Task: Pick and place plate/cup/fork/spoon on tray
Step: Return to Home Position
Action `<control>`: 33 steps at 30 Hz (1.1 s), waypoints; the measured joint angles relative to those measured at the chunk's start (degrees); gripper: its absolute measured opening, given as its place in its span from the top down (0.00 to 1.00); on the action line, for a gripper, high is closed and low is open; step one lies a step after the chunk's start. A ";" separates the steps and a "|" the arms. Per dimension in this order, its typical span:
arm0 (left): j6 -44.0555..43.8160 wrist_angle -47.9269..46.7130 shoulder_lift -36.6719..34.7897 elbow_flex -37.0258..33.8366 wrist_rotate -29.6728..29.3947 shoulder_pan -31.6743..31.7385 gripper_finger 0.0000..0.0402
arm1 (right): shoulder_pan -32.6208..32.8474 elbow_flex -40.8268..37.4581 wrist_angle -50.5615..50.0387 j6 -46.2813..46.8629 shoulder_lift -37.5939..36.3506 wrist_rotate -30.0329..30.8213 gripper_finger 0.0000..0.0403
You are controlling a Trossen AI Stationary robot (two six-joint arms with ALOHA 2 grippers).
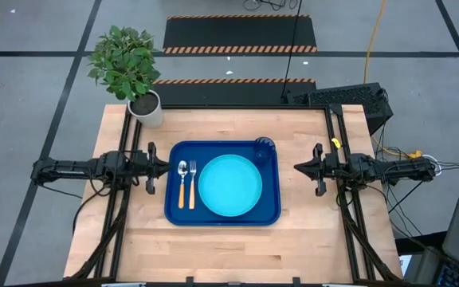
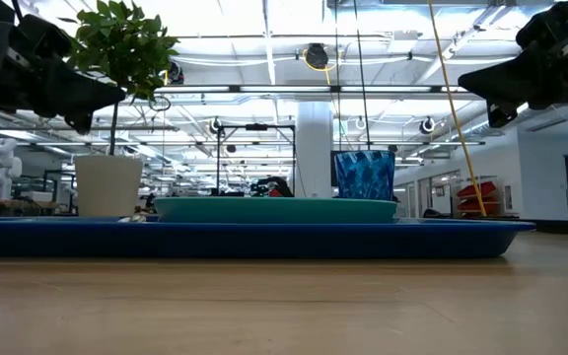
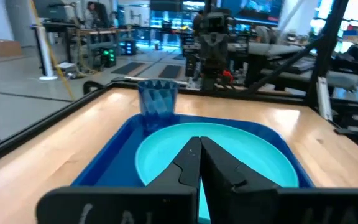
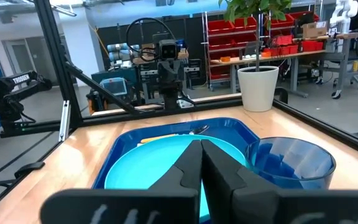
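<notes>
Tray (image 1: 222, 222) is sitting mid-table, carrying the plate (image 1: 229, 185) at its centre. The cup (image 1: 264, 146) is standing in the tray's upper right corner as the high view shows it. The spoon (image 1: 182, 183) and fork (image 1: 192, 185) are lying side by side left of the plate, seemingly just clear of it. The left gripper (image 1: 168, 166) is hovering beside the tray's left edge and the right gripper (image 1: 296, 167) beside its right edge, both with fingers pressed together, gripping nothing.

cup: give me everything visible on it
The cup is a small blue tumbler, translucent-looking with faceted walls, apparently plastic. It stands upright, mouth up, and looks empty. It sits in the tray's upper right corner in the high view, close beside the plate; contact unclear. Nothing holds it.
</notes>
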 joint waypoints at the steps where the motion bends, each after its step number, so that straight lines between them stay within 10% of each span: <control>1: 0.36 -0.18 0.05 0.01 0.57 -0.22 0.97 | 0.00 0.00 0.04 0.00 0.00 0.00 1.00; 33: 2.09 -0.37 0.05 0.03 2.14 -0.39 0.94 | 0.00 -0.02 0.45 0.00 0.00 -1.38 1.00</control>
